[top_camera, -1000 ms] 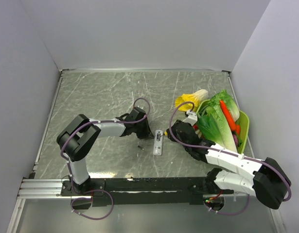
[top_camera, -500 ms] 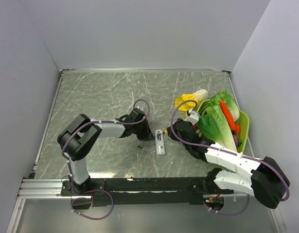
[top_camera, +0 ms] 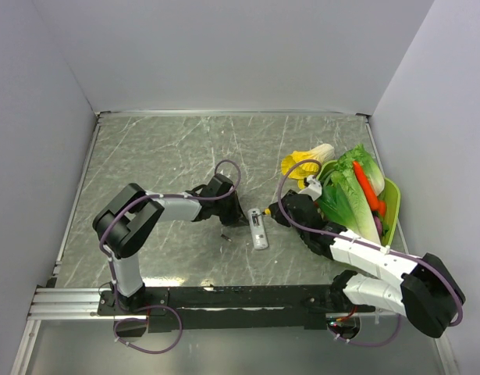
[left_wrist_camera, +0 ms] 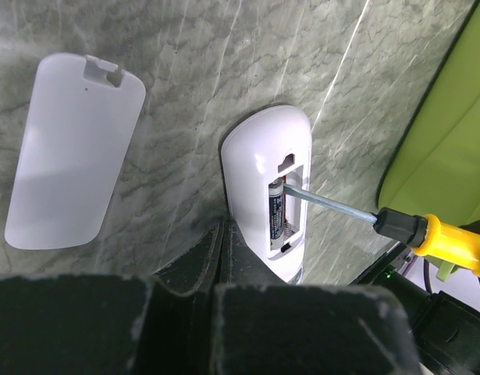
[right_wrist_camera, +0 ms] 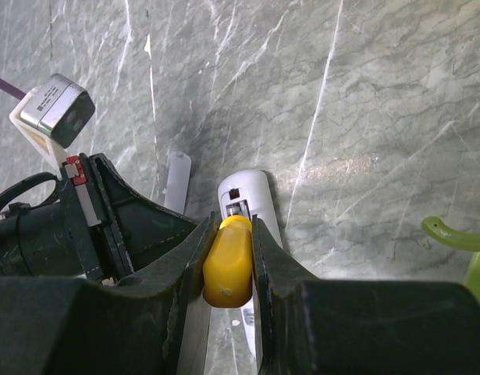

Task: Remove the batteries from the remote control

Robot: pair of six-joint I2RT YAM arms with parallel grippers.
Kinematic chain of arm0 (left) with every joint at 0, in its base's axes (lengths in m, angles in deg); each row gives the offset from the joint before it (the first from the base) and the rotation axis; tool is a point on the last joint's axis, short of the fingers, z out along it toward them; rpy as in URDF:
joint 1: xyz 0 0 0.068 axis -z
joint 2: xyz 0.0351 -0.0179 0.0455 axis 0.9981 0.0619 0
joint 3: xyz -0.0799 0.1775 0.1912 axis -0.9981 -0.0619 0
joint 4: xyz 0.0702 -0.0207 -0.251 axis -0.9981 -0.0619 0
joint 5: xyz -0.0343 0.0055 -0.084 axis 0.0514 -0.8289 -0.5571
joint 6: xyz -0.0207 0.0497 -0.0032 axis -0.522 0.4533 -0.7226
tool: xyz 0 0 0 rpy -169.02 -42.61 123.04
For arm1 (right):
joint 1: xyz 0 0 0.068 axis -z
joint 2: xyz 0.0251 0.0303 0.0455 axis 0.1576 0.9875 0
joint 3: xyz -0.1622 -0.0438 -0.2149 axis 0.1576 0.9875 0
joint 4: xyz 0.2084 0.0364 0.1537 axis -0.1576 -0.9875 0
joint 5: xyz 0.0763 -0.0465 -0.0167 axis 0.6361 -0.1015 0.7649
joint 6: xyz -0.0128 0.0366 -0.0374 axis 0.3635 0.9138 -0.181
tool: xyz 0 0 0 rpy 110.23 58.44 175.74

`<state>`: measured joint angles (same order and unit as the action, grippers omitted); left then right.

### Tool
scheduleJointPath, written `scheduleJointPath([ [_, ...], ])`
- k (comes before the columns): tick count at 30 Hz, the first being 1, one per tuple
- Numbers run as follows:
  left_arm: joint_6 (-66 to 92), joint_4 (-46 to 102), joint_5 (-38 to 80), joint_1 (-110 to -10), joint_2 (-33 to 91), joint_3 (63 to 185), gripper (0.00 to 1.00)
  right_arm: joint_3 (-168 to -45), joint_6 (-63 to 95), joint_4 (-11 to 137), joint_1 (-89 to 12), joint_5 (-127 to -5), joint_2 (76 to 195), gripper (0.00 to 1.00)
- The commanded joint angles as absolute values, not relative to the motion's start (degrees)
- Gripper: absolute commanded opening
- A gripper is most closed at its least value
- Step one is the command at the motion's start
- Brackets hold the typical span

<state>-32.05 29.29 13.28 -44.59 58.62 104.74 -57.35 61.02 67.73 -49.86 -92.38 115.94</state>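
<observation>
Inside the remote control (left_wrist_camera: 251, 172), one battery (left_wrist_camera: 275, 212), mostly hidden.

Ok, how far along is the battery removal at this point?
Done: the battery cover is off and lies on the table beside the remote control. In hand: the right gripper holds the yellow screwdriver, its tip in the open bay against a battery. The left gripper sits at the remote's near end. Remaining: lifting that battery out; the second cannot be made out.

No legible text anywhere.
</observation>
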Motion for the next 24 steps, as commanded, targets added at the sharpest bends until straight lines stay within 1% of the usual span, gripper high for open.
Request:
scheduleJointPath([
  [1,-31.37,29.21,13.71,-44.18,60.39,106.96,0.01,-54.82,61.90,68.71,-47.75,-85.82,116.64,0.00],
  [11,-31.02,27.54,14.68,-44.18,61.89,108.63,0.01,-53.76,60.23,72.22,-42.65,-75.54,121.30,0.00],
  [17,-29.97,25.96,16.70,-44.27,60.22,109.60,0.01,-54.38,58.91,70.12,-42.29,-75.35,119.64,0.00],
  [24,-29.88,24.29,16.17,-44.35,61.19,110.57,0.01,-54.47,58.03,68.80,-41.85,-74.56,117.53,0.00],
])
